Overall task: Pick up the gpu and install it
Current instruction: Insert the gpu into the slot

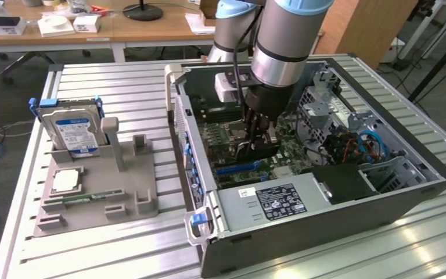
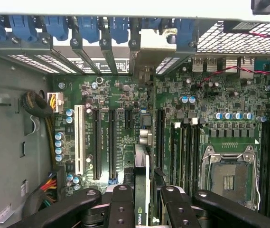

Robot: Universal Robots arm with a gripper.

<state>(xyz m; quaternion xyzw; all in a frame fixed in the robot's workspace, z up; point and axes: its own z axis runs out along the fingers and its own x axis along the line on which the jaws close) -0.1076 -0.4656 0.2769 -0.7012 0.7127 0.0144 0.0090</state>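
The gpu (image 1: pixel 255 152) is a thin dark card held upright inside the open computer case (image 1: pixel 324 232). My gripper (image 1: pixel 259 132) is shut on its top edge. In the wrist view the gpu (image 2: pixel 143 175) shows edge-on between my two black fingers (image 2: pixel 121 202), with the gripper (image 2: pixel 146 198) closed around it. The card hangs over the green motherboard (image 2: pixel 210 123), in line with the long black expansion slots (image 2: pixel 111 142) and beside a white slot (image 2: pixel 79 137). I cannot tell whether its lower edge touches a slot.
A grey holder tray (image 1: pixel 99 197) at the exterior view's left carries the silver hard drive (image 1: pixel 72 131) and a square CPU chip (image 1: pixel 67 180). Inside the case are the power supply (image 1: pixel 277 200), drive cages (image 1: pixel 324 99), blue cables (image 1: pixel 370 142) and the CPU socket (image 2: pixel 229 175).
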